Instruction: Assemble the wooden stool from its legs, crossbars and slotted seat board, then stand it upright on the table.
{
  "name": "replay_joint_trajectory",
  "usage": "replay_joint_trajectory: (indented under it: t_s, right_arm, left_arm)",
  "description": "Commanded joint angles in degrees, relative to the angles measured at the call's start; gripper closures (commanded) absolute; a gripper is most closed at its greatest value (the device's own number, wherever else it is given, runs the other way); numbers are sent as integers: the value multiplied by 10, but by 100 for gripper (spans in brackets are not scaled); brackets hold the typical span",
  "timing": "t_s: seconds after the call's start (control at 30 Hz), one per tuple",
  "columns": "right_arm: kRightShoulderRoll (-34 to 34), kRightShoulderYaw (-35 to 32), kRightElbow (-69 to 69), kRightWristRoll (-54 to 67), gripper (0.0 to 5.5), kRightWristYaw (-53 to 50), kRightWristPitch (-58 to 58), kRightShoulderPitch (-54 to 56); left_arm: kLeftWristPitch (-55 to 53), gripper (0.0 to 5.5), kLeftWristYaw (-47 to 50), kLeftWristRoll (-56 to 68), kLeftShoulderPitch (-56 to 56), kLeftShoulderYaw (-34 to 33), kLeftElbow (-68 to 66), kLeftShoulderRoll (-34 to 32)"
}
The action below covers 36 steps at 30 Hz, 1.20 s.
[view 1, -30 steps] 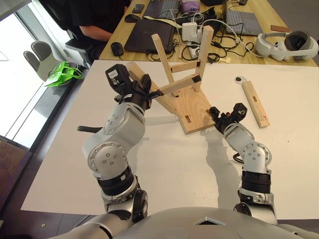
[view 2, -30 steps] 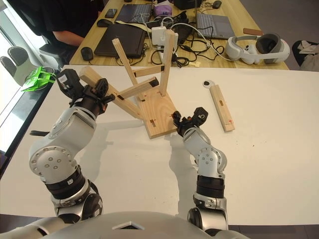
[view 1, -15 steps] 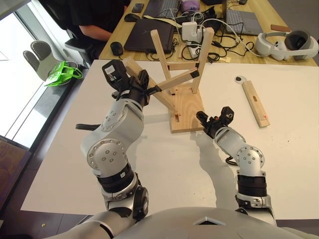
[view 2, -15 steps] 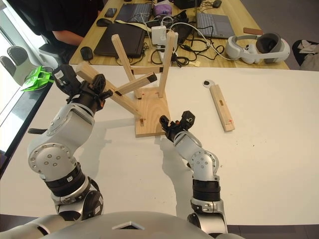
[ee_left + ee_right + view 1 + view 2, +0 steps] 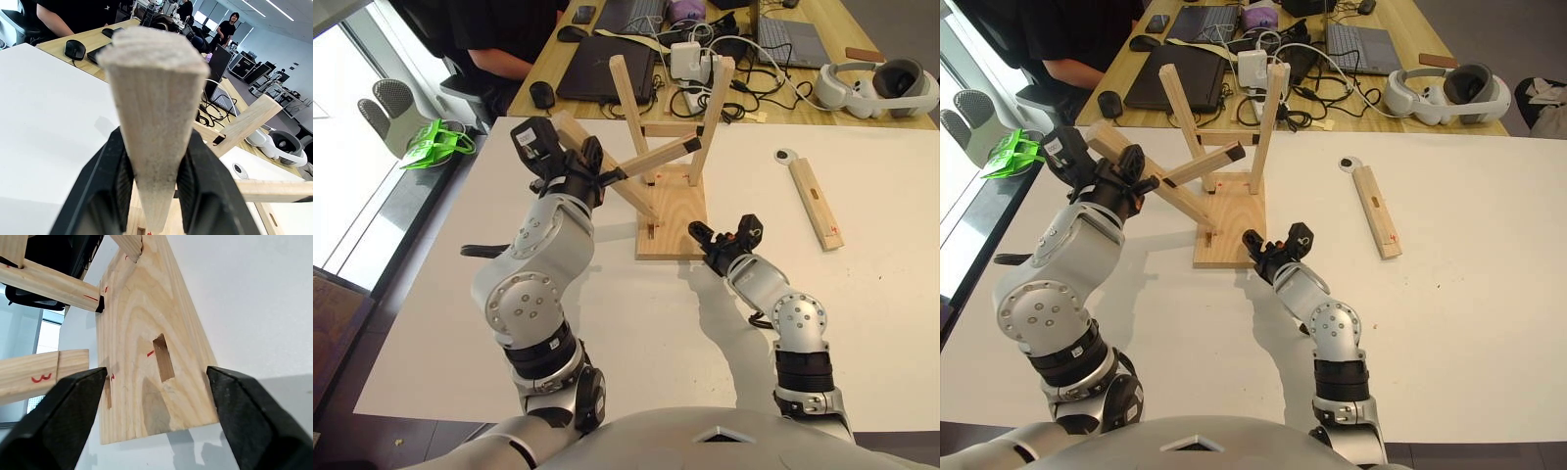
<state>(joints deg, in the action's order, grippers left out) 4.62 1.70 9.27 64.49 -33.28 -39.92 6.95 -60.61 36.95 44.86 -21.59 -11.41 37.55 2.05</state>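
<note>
The half-built stool lies upside down, its slotted seat board (image 5: 674,220) flat on the white table (image 5: 607,323). Two legs (image 5: 713,113) stand up from its far side, joined by a crossbar (image 5: 671,129). A third leg (image 5: 628,194) leans out to the left, and my left gripper (image 5: 594,176) is shut on its upper end (image 5: 151,98). A second crossbar (image 5: 664,157) runs from that leg toward the right upright. My right gripper (image 5: 724,238) is open at the board's near right corner, its fingers (image 5: 63,416) either side of the slotted edge (image 5: 161,357).
A loose slotted wooden piece (image 5: 814,203) lies on the table to the right, with a small white round object (image 5: 786,156) beyond it. Behind the table stands a desk with laptops, cables and headphones (image 5: 881,88). A green item (image 5: 435,145) sits off the left edge.
The seat board with its legs has slid and turned to the left, settling squarer on the table. My right gripper followed it leftward. The left gripper shifted slightly left with the leg.
</note>
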Motion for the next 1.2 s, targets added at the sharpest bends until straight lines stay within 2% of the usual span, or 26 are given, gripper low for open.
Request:
replay_joint_trajectory:
  t_s: [0.03,0.33,0.6,0.9,1.2]
  right_arm:
    - [106,9,8,11,171,-10,25,11]
    - [52,-31,1,-39,171,-7,88,48]
    - [48,-31,10,-66,171,-4,92,39]
    - [51,-32,16,-82,171,0,91,28]
    - [50,-34,15,-91,171,1,88,27]
  left_arm:
    - [4,446,-21,-23,19,17,4,2]
    - [14,446,-38,-56,76,42,15,40]
    - [10,446,-43,-63,93,51,26,43]
    - [-30,446,-38,-46,54,17,51,41]
    - [-49,446,-53,-59,84,18,59,35]
